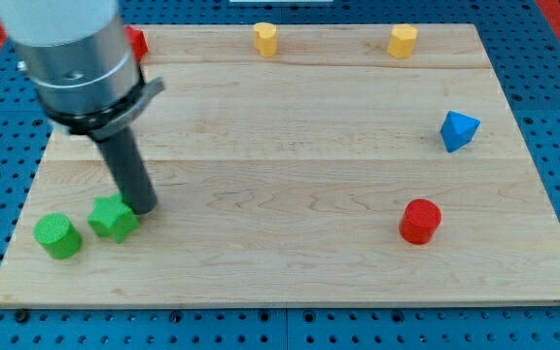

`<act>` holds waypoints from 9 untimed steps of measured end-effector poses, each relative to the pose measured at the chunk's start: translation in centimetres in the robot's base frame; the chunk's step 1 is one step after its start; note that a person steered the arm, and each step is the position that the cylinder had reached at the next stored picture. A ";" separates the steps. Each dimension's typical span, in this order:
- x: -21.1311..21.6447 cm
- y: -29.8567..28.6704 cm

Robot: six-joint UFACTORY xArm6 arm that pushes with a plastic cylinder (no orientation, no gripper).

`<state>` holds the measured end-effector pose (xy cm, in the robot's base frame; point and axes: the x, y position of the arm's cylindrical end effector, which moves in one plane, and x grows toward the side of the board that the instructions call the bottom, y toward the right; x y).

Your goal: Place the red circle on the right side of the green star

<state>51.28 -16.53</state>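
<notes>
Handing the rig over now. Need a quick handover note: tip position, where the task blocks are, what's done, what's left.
My tip: down on the wooden board, touching or nearly touching the green star block on its right side, near the view's bottom left.
Red circle, a red cylinder block: far off at the view's lower right, untouched by the tip.
Nearby: a green cylinder block sits just left of the star.
Done: nothing visible; the red circle is not beside the star.
Left: move the tip around to the red circle's right side and push it leftward across the board until it sits just right of the star.
</notes>
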 end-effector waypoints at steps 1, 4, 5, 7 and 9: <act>0.3 0.0; 6.9 26.9; 6.5 33.8; 0.9 26.5; 0.8 28.2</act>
<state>52.08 11.71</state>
